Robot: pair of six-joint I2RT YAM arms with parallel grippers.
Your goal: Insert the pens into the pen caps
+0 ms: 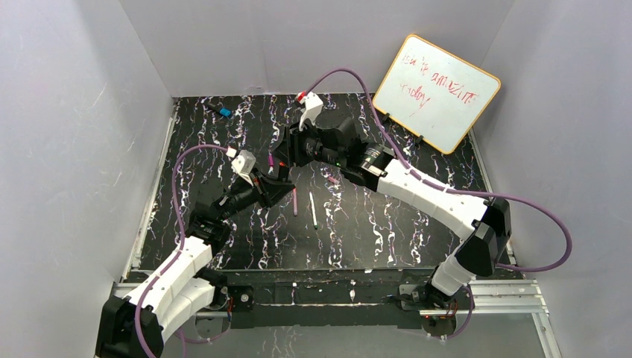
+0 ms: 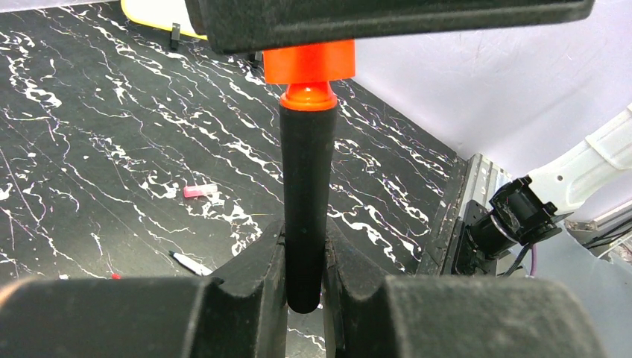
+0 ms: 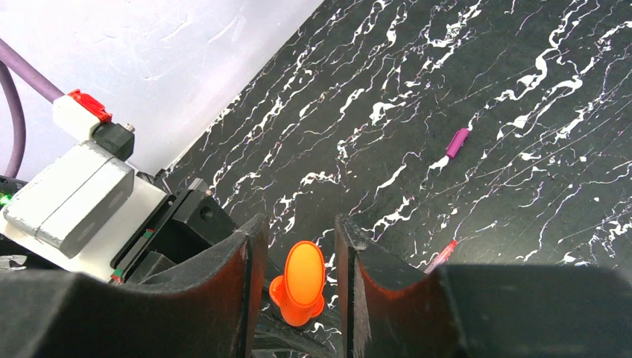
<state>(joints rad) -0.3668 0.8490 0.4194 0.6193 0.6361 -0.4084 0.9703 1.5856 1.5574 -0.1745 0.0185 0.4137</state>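
The left tool [image 2: 305,261] is clamping the black marker [image 2: 307,194] over the desk [image 1: 387,224], its axis running straight into the orange cap [image 3: 302,280] on its tip, sitting between the right tool [image 3: 299,224]'s parted jaws.

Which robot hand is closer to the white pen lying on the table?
Left. The left hand, gripping a black marker, is just behind the white pen, to its left. The right hand is farther back, past the left one.
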